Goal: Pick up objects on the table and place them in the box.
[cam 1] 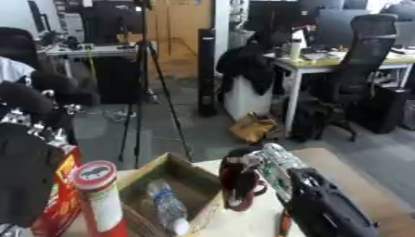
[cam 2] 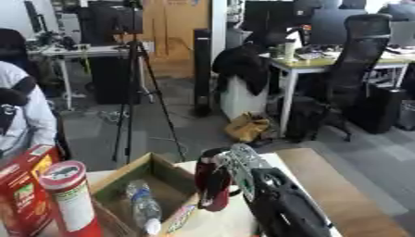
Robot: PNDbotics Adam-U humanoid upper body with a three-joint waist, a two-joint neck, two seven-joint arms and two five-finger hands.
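At the far left a red carton (cam 2: 24, 190) is standing beside a tall red tube (cam 2: 71, 199) with a pale lid, both waiting outside the box, so I judge the job partly done. The open cardboard box (cam 2: 122, 178) is already holding a clear plastic bottle (cam 2: 142, 206). Just right of it, the right hand (cam 1: 243, 178) is hovering over the table's far edge, fingers curling around what looks like a dark red mug (cam 1: 236, 185). The left hand is showing beside the red carton. The pale wooden table (cam 2: 340, 194) is running rightward; beyond it, a tripod (cam 2: 138, 92), desks and an office chair (cam 2: 356, 60) are filling the room.
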